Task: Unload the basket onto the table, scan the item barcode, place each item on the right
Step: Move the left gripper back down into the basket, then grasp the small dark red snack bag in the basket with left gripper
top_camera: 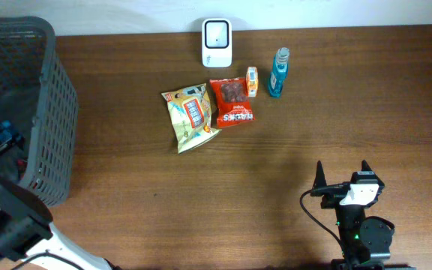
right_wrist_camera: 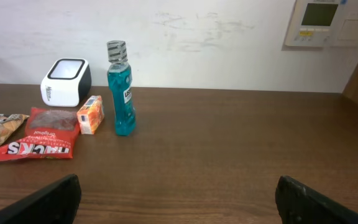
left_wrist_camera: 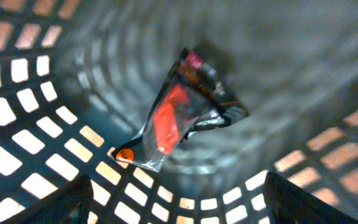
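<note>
Brown table is set with the scanner at 12 o'clock; the left end effector is held spread over a packet in the basket, presumably for grasping

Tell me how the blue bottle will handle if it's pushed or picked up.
The blue bottle stands upright, tall on a narrow base, so a push up high would probably tip it. It looks nearly full of liquid, so it is likely heavy for its size. Its smooth plastic wall seems stiff but may be slippery.
</note>
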`<action>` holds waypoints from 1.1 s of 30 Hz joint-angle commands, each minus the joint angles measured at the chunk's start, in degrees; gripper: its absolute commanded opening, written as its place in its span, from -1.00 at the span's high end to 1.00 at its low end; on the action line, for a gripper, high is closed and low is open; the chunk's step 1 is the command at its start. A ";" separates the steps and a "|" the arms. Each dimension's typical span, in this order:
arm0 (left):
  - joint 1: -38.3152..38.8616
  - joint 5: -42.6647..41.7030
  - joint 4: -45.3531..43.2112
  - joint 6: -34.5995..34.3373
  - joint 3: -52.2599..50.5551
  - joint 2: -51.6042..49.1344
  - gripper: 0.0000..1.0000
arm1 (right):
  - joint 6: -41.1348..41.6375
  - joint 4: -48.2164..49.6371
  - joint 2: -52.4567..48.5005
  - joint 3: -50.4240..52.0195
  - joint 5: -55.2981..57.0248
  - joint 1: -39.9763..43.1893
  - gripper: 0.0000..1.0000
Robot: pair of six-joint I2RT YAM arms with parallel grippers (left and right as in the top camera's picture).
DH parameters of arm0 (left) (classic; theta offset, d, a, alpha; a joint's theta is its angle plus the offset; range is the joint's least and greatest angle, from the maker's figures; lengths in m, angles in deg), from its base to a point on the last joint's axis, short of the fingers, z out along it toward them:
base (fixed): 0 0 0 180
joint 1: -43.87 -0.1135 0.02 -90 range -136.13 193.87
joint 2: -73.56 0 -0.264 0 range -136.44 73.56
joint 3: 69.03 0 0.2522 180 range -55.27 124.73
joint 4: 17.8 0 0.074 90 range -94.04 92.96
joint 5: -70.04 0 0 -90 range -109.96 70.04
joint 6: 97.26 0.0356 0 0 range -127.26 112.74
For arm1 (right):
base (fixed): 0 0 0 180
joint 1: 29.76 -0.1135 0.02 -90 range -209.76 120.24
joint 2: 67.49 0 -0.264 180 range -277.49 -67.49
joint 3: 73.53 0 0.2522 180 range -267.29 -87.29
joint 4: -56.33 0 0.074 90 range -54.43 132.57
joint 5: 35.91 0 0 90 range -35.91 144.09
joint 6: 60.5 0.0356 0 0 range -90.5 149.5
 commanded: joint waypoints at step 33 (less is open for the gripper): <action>-0.44 4.59 -10.97 3.48 -14.10 -5.55 -0.08 | 0.04 -0.24 0.17 0.42 0.70 0.26 -0.97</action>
